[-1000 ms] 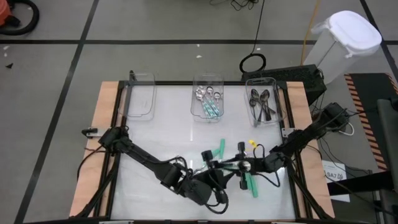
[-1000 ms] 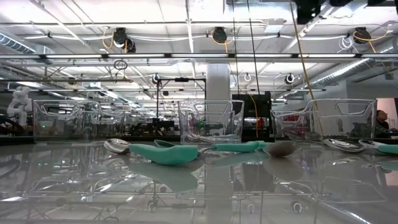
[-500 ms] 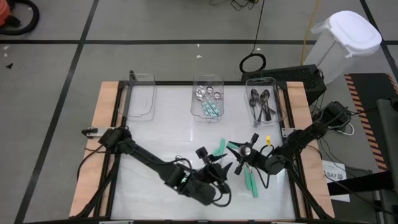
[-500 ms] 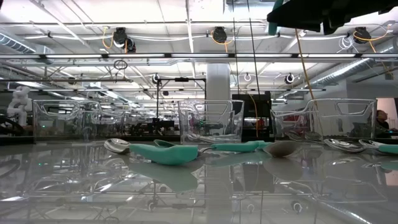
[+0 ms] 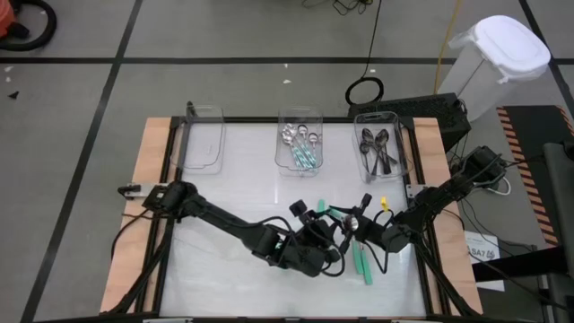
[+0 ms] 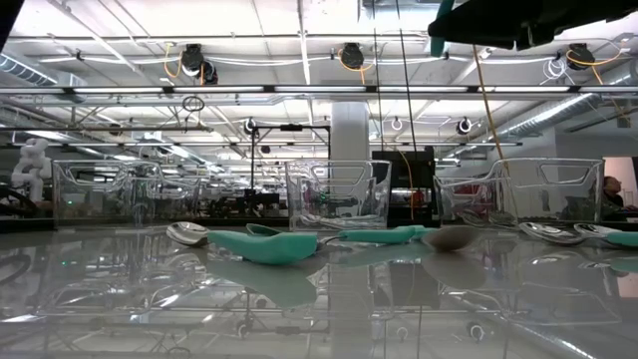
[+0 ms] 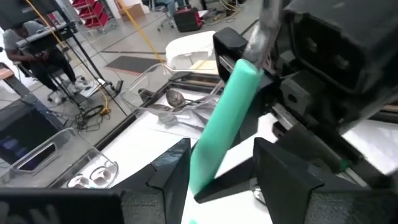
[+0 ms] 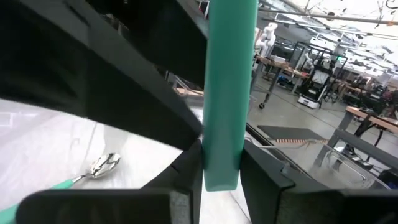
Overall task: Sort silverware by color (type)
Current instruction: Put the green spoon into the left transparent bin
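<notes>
My right gripper (image 8: 221, 177) is shut on a teal-handled spoon (image 8: 230, 74), high above the table's right middle (image 5: 354, 222). It shows at the top of the low view (image 6: 518, 20). My left gripper (image 7: 221, 180) is open beside it (image 5: 327, 235). Its fingers stand on either side of the same teal handle (image 7: 224, 124); I cannot tell whether they touch it. Other teal spoons (image 5: 318, 213) (image 5: 361, 260) lie flat on the table. In the low view a silver spoon (image 6: 187, 233) and a dark bowl (image 6: 454, 237) lie among them. My right gripper pinches the teal handle near its free end (image 8: 221, 163) between its two fingers. The fingers lie across the handle. The spoon is lifted clear of the table, and its handle stands up from the fingers past the wrist camera.
Three clear bins stand along the far edge. The left one (image 5: 202, 139) is bare, the middle one (image 5: 300, 144) holds teal-handled spoons, and the right one (image 5: 381, 152) holds dark spoons. A white lidded bin (image 5: 498, 54) stands off the table at far right.
My right gripper has stayed high above the table with the teal-handled spoon and gone a little toward the far edge. My left gripper has moved toward the table's far edge, up to the right gripper, until its fingers flank the held handle.
</notes>
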